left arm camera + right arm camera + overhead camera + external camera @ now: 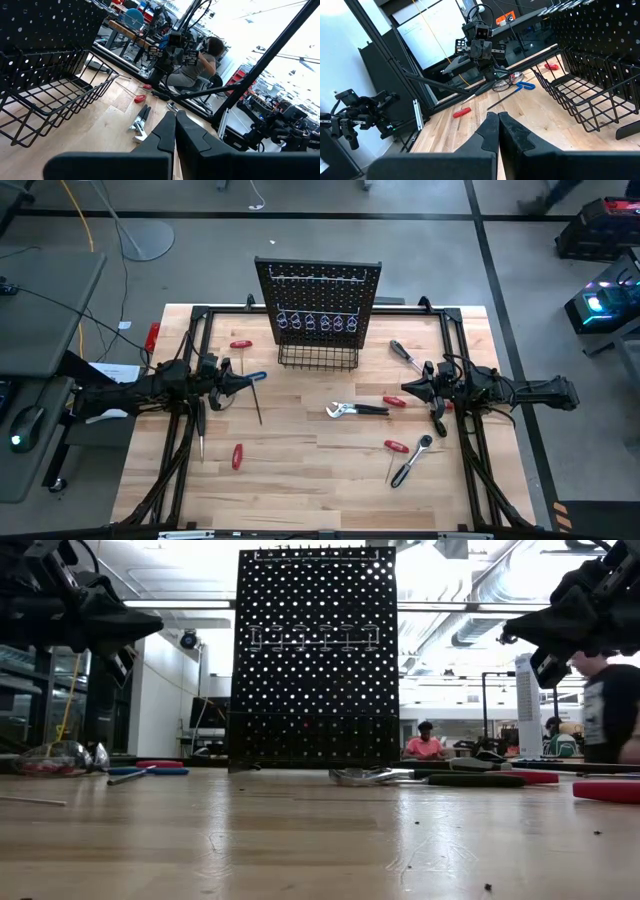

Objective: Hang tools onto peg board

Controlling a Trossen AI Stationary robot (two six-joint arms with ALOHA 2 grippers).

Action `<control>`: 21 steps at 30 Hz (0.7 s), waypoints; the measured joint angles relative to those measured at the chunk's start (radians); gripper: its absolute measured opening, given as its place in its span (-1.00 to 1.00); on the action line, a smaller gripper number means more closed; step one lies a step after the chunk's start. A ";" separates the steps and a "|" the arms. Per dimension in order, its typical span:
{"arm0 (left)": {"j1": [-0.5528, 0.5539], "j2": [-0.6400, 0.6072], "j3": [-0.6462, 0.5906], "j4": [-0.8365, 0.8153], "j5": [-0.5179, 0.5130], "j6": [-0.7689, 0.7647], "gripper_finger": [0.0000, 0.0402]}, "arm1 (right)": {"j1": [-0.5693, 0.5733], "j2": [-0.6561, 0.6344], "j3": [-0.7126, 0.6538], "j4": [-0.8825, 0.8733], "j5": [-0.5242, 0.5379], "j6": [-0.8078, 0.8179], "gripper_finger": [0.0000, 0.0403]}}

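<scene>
Both arms are waiting, tools lying loose on the table.
The left gripper (228, 373) and right gripper (412, 388) are hovering with fingers pressed together, empty, flanking the peg board (318, 302); the pliers (355, 410) are lying between them.

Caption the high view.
Black perforated peg board upright, hand tools scattered on wooden table, both arms waiting.

No legible txt, labels or nos. anywhere in view.
</scene>
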 joint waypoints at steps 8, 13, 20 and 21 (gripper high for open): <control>0.000 0.000 0.000 0.000 0.000 0.000 -1.00 | 0.000 0.000 0.000 0.000 0.000 0.000 -1.00; 0.000 0.000 0.000 0.000 0.000 0.000 -1.00 | 0.000 0.000 0.000 0.000 0.000 0.000 -1.00; 0.000 0.000 0.000 0.000 0.000 0.000 -1.00 | 0.000 0.000 0.000 0.040 0.087 0.128 -1.00; 0.000 0.000 0.000 0.000 0.000 0.000 -1.00 | 0.000 0.001 0.000 0.085 0.148 0.214 -1.00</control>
